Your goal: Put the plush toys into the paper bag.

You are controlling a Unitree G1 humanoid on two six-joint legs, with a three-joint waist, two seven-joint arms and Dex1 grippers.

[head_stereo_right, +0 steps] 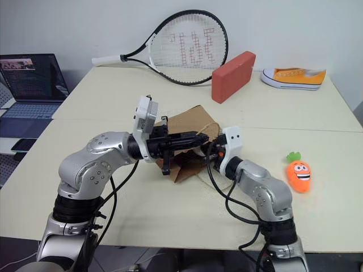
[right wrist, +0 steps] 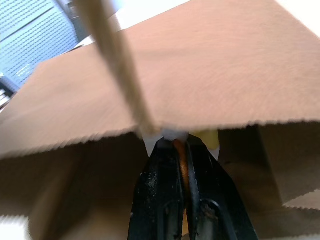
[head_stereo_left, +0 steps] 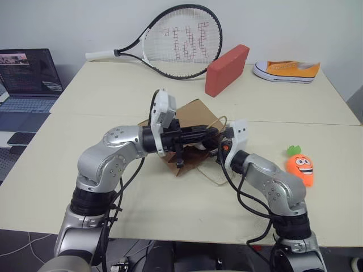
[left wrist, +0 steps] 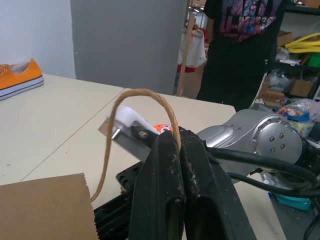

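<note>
A: Paper bag (head_stereo_left: 195,113) sits mid-table between both arms in the eye views; carrot toy (head_stereo_left: 300,166) lies apart on the table (head_stereo_left: 113,102) to the right.

B: Left wrist view?

A: Left gripper (left wrist: 179,145) pinched shut on the bag's handle (left wrist: 142,95).

B: Right wrist view?

A: Right gripper (right wrist: 181,150) at the bag mouth, fingers closed, the egg toy's white and yellow just past the tips.

On the counter (head_stereo_left: 170,204) sit 1 paper bag (head_stereo_left: 193,113), 1 carrot plush toy (head_stereo_left: 300,168), 1 tennis racket (head_stereo_left: 176,48), 1 red block (head_stereo_left: 226,69) and 1 orange sneaker (head_stereo_left: 286,71); 1 laptop (head_stereo_left: 25,79) stands beside it.
</note>
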